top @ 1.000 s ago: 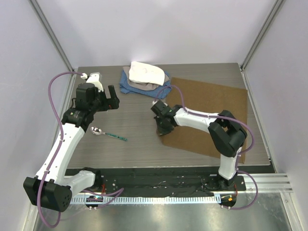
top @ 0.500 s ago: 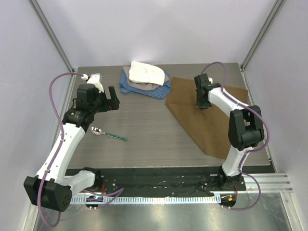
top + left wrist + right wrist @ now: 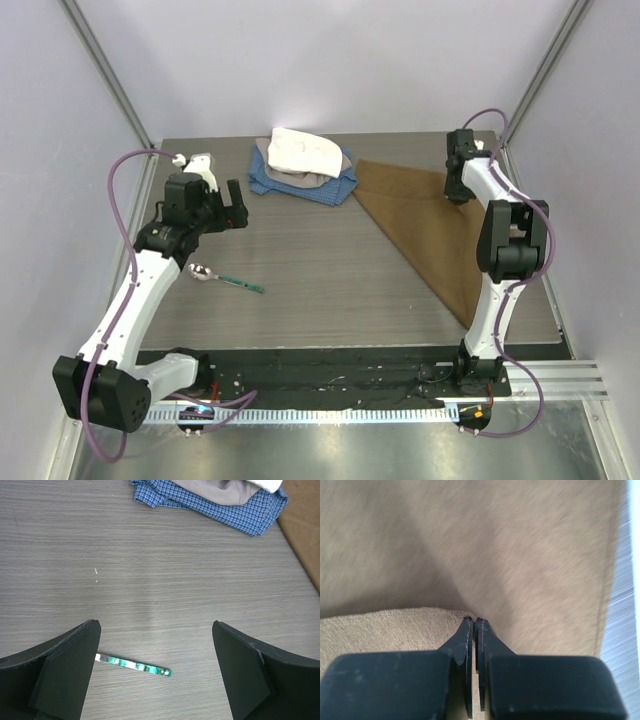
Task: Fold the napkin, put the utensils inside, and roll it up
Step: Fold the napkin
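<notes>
A tan napkin [image 3: 440,235] lies on the right of the top view as a flat triangle, so the first fold looks nearly made. The right gripper [image 3: 458,192] pinches its corner at upper right. At left, the left gripper [image 3: 220,208] hangs spread wide near the green-handled spoon [image 3: 225,279], which is not yet placed or rolled in.

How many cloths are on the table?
4: the tan napkin at the right; stacked at the far edge, a white cloth, a grey-brown cloth, a blue checked cloth. Others may be hidden.
</notes>
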`<control>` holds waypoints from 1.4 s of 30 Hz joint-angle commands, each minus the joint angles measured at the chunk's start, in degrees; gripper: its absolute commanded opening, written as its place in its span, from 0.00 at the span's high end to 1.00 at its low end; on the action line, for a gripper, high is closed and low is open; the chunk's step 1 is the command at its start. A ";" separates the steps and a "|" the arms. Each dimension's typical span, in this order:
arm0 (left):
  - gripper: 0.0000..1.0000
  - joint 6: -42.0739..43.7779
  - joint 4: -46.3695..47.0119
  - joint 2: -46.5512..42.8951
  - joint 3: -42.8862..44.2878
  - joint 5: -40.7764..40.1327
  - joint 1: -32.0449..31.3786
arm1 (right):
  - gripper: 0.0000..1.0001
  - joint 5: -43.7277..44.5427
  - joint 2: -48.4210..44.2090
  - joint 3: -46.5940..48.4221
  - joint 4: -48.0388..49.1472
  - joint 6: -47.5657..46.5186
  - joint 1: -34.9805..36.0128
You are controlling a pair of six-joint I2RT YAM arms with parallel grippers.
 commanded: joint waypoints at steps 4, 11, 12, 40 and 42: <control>0.00 1.08 1.34 1.23 0.42 -1.03 0.01 | 0.99 2.58 4.34 10.09 -0.48 -2.70 -5.12; 0.00 1.17 1.43 1.85 0.34 -1.03 -0.07 | 0.99 2.76 8.73 16.52 -1.62 -4.02 -9.17; 0.00 1.34 1.52 1.76 0.25 -1.12 -0.07 | 0.99 2.67 9.52 17.13 -1.71 -4.19 -9.52; 0.00 2.23 2.14 2.63 -0.19 -2.88 0.01 | 0.99 1.88 21.39 36.03 -2.77 -5.87 -14.97; 0.00 2.14 2.22 2.81 -0.19 -2.79 0.01 | 0.99 1.53 21.92 36.91 -2.68 -5.78 -15.24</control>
